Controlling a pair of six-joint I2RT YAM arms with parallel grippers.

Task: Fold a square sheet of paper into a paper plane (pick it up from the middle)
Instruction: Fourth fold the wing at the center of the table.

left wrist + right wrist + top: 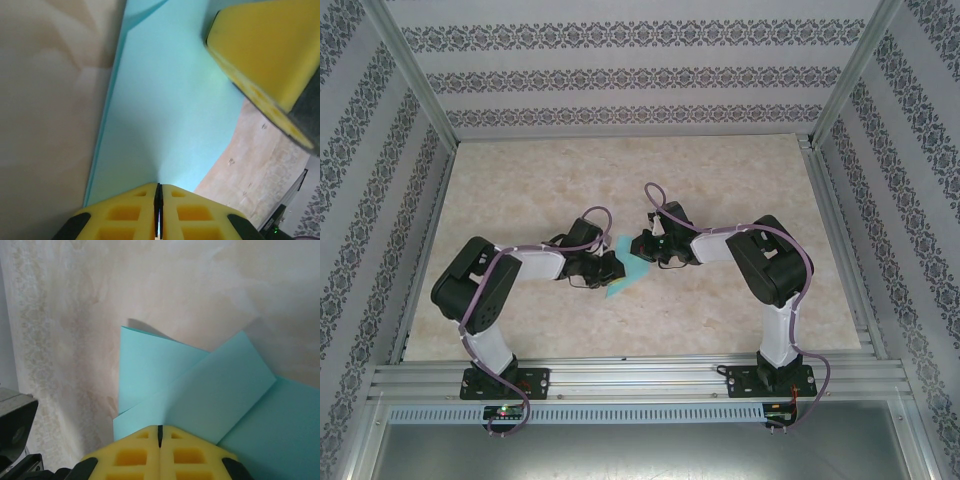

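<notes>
I see the marbled beige table (520,200), smooth and matte, with 2 black-and-white arms bent inward over its middle. There sits the square sheet of paper (618,287), thin plain turquoise, partly folded into overlapping flaps with sharp creases. From above, most of it shows between the grippers. The left gripper (158,197) has its blocky yellow pads slightly apart, by the sheet's edge. The right gripper (160,432) is clamped on a folded flap.
</notes>
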